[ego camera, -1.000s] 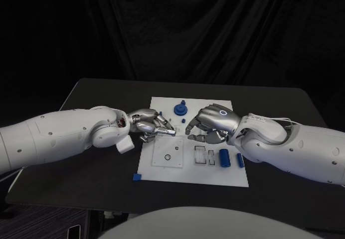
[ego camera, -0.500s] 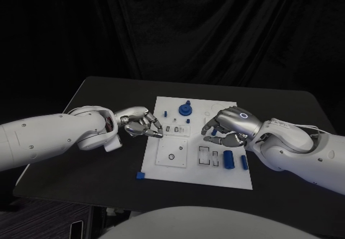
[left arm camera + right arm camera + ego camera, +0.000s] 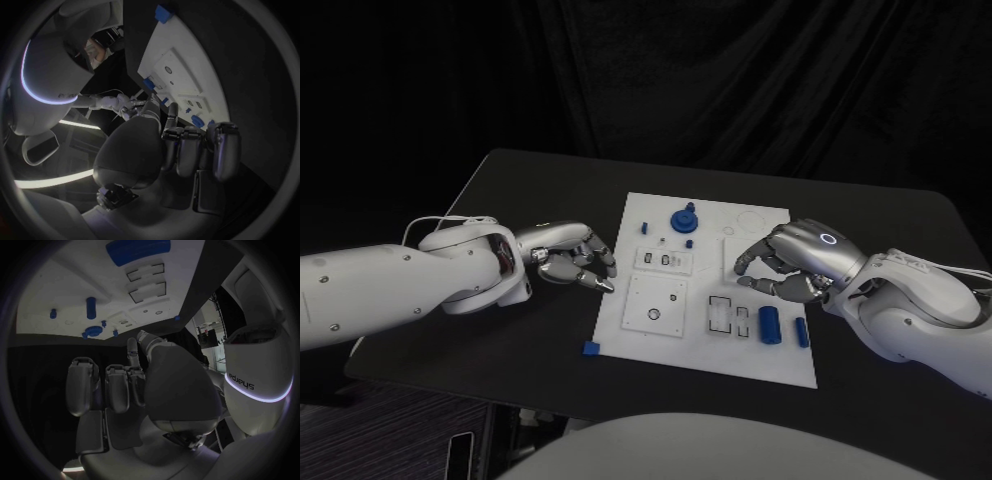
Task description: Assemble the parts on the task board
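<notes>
Board [image 3: 711,340] sits mid-table [image 3: 516,200], long axis running 12 to 6 from the head view.

Left hand [image 3: 571,257] is at the board's 9 o'clock edge, just off the white. Fingers [image 3: 596,262] curled in and packed side by side; wrist view shows the same, fingers [image 3: 187,150] folded together. Can't see anything held in them.

Right hand [image 3: 790,262] hovers over the board's 3 o'clock edge, fingers [image 3: 762,275] curled down with tips drawn close toward the thumb. Can't tell if a small piece is pinched there; nothing blue shows between the tips. Right wrist view: fingers [image 3: 109,385] folded together, no part visible in them.

Parts on the board:
- round blue knob [image 3: 684,219] standing at about 12 o'clock, near the far edge
- two small blue pegs, one [image 3: 645,227] just at the knob's 9 o'clock, one [image 3: 689,243] just at its 6 o'clock
- blue cylinder [image 3: 769,322] lying at 4 o'clock, beside the rectangular slots [image 3: 728,313]
- thin blue bar [image 3: 802,332] just beside the cylinder, toward the 3 o'clock edge
- small blue block [image 3: 590,348] on the table, touching or just off the board's 7 o'clock corner

Raised white plate with a round hole [image 3: 656,304] sits at the board's 8 o'clock.
</notes>
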Controlling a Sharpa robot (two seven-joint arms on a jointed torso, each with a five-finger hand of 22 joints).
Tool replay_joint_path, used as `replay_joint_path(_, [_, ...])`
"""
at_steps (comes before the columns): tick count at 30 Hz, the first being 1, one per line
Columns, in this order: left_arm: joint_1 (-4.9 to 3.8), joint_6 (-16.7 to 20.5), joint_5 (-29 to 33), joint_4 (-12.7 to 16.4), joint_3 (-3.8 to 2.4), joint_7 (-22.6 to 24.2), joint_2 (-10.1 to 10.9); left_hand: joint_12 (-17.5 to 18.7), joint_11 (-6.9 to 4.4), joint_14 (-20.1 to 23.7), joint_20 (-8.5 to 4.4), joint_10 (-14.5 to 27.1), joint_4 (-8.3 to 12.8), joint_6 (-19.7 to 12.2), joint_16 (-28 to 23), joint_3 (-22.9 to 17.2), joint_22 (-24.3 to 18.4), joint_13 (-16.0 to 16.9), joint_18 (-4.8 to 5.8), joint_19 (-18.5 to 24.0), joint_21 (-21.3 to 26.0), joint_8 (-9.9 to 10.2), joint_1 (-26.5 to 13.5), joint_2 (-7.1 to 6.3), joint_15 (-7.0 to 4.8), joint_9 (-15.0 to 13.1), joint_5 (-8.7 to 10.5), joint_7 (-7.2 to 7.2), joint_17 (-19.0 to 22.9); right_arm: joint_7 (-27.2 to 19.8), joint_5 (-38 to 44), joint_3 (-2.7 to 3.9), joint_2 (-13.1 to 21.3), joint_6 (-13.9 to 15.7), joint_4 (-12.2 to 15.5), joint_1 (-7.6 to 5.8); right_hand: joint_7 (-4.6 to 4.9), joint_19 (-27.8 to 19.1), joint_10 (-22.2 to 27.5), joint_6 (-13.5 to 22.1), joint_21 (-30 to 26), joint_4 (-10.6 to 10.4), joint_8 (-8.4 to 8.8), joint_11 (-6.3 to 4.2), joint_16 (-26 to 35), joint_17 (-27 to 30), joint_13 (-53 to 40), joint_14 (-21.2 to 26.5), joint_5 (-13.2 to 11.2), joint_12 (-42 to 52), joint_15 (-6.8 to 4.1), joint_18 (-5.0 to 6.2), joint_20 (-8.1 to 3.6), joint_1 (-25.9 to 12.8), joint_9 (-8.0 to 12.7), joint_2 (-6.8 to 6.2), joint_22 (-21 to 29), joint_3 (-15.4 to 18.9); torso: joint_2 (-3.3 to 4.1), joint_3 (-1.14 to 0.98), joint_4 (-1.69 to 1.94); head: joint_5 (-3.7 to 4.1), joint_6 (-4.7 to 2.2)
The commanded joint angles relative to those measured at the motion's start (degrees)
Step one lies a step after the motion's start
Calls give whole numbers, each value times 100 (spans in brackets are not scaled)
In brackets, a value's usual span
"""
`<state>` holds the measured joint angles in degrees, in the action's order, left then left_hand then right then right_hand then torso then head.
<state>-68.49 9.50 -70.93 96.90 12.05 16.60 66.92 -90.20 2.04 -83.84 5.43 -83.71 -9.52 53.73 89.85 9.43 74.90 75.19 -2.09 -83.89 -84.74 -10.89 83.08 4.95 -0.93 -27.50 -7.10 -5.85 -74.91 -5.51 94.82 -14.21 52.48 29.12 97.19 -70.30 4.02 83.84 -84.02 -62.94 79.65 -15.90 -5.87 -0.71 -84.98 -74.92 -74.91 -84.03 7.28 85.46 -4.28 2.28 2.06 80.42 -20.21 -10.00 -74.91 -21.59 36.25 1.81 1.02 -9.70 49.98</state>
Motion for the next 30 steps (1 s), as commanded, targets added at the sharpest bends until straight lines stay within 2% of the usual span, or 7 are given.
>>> replay_joint_path(1, [153, 741, -1305, 177, 5, 304, 194, 20, -100, -616, -43, -629, -34, -13, 15, -16, 1365, 1481, 98, -317, -97, 49, 41, -83, -62, 36, 48, 69, -1509, 228, 37, 2, 89, 124, 109, -4, 22, 118, -85, 23, -9, -35, 25, 42, 23, -710, -709, -388, -16, -30, 36, 33, 39, -49, 7, -5, -1153, -1, -4, 15, -6, -83, 2])
replay_joint_path(5, [427, 1004, -1823, 322, 5, 425, 435, 20, -127, -616, -76, -629, -103, 8, 15, -131, 1390, 1481, 117, -366, -172, 96, 165, -147, -99, 86, 27, 105, -1509, 290, 37, 2, 169, 151, 178, -4, 25, 120, -89, 22, -8, -49, 28, 44, 18, -720, -710, -392, -31, -30, 38, 32, 40, -69, 10, -8, -1154, 6, -4, 1, -15, -156, 2])
replay_joint_path(9, [696, 1226, -2143, 383, 5, 709, 603, 20, -155, -616, -106, -629, -287, 47, 15, -288, 1407, 1481, 130, -398, -221, 138, 219, -309, -139, 135, 76, 149, -1509, 336, 37, 1, 208, 145, 200, 1, 26, 123, -88, 22, -4, -58, 31, 46, 17, -723, -706, -394, -47, -33, 39, 30, 41, -86, 12, -8, -1156, 11, -8, -5, -15, -214, 2])
replay_joint_path(13, [899, 1480, -2315, 417, 5, 1047, 715, 20, -176, -616, -130, -629, -694, 110, 15, -647, 1418, 1481, 140, -420, -257, 184, 235, -673, -154, 195, 152, 187, -1509, 372, 37, 1, 245, 135, 208, 9, 27, 123, -89, 23, -6, -62, 33, 47, 16, -725, -705, -396, -61, -34, 40, 30, 42, -98, 14, -7, -1155, 15, -9, -12, -13, -287, 2])
replay_joint_path(17, [989, 1567, -2377, 444, 5, 1103, 757, 20, -176, -616, -132, -629, -730, 52, 15, -801, 1419, 1481, 140, -421, -260, 253, 110, -799, -150, 239, 204, 175, -1509, 405, 37, 1, 270, 115, 211, 15, 27, 132, -100, 23, 10, -66, 37, 47, 5, -743, -718, -402, -82, -26, 40, 26, 43, -117, 17, -3, -1161, 18, -3, -16, 32, -268, 2])
replay_joint_path(21, [1041, 1592, -2431, 439, 5, 1078, 779, 20, -173, -616, -132, -629, -729, 5, 15, -887, 1414, 1481, 137, -410, -246, 311, 36, -863, -144, 275, 234, 154, -1509, 433, 37, 1, 264, 100, 212, 18, 26, 137, -107, 19, 16, -68, 37, 47, 1, -748, -724, -405, -102, -22, 40, 24, 43, -133, 18, 0, -1163, 22, -3, -13, 14, -325, 2])
replay_joint_path(30, [1110, 1708, -2498, 440, 5, 971, 804, 20, -164, -616, -126, -629, -728, -33, 15, -987, 1408, 1481, 132, -397, -228, 377, -108, -981, -140, 364, 346, 143, -1509, 501, 37, 1, 275, 59, 233, 20, 24, 140, -107, 13, 20, -68, 36, 46, 1, -749, -721, -407, -120, -24, 39, 23, 43, -145, 19, 2, -1165, 25, -11, -13, 51, -303, 2])
